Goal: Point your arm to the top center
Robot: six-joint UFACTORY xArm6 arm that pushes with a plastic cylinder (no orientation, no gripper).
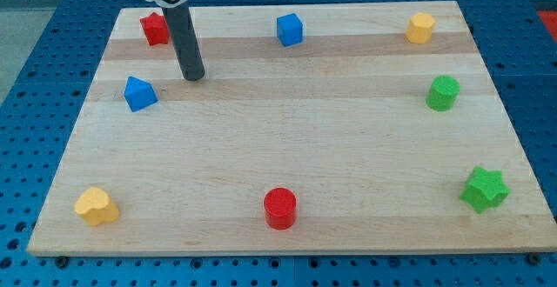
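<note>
Wooden tabletop (287, 148) is carrying my tip (194, 76), a jawless end effector gripping nothing, at ten o'clock near the red block (155, 28), leaving most travel toward twelve o'clock beside the blue cube (290, 29).

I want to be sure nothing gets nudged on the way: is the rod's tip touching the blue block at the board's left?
Apart. The camera view shows bare wood between my tip and the blue block, which sits down-left of it.

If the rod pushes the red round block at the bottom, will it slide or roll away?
The red cylinder stands on its flat end, so it would probably slide, not roll. It looks short and wide, so tipping seems unlikely. The wooden board appears smooth, so it may glide easily. My tip is far from it, beside the blue block.
</note>
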